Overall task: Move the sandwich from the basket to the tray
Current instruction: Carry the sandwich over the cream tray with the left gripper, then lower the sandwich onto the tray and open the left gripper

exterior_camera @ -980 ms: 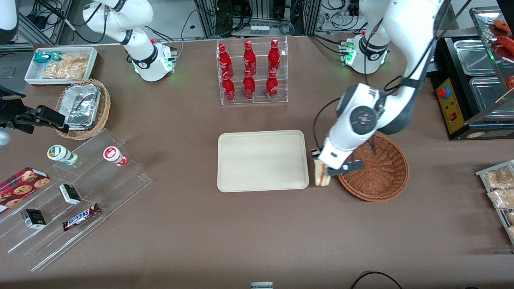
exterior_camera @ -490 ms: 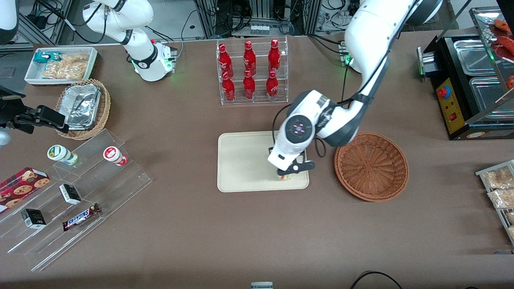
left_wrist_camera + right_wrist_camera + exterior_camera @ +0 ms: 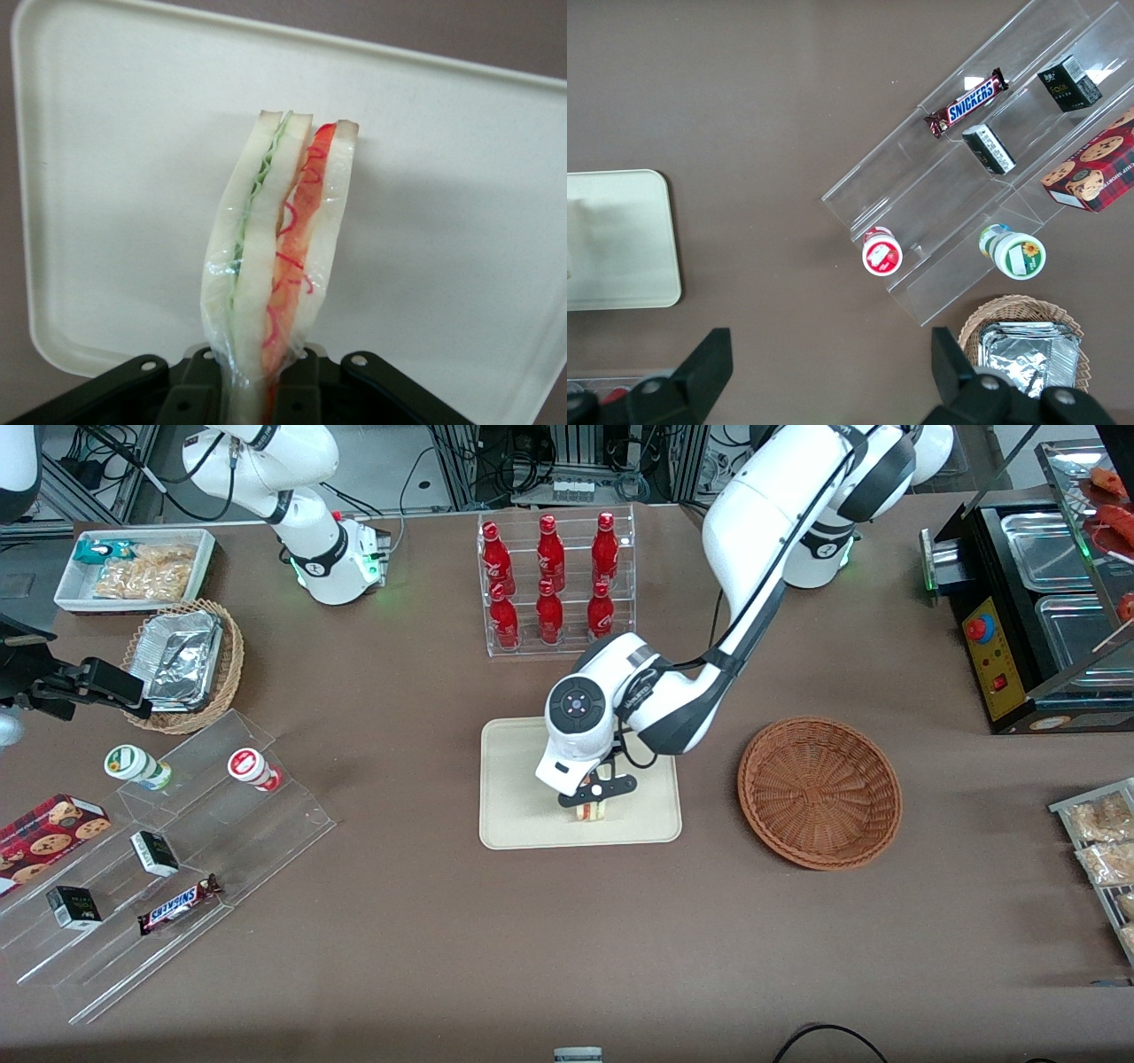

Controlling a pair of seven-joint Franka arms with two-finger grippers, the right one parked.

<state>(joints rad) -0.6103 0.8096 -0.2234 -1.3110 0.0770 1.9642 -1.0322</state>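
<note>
1. The left arm reaches from its base at the table's edge farthest from the front camera, near the working arm's end, and slopes down toward the table's middle. Its elbow bends above the bare cloth between the bottle rack and the basket.
2. The wrist hangs over the tray, the round end cap facing up and the hand pointing down at the tray's surface.
3. The gripper sits over the part of the tray nearer the front camera, roughly midway along that long side.
4. Its fingers are drawn close together and pinch the sandwich at one end; the wrist view shows the dark finger bodies pressed against the bread on both sides.
5. The sandwich is held on edge, its cut face toward the wrist camera, green filling in one layer and red in the other, wrapped in clear film.
6. In the front view the sandwich shows just under the fingers, over the tray; whether it touches the tray cannot be told.
7. The basket lies on the table beside the tray, toward the working arm's end, well apart from the gripper, with nothing in it.
</note>
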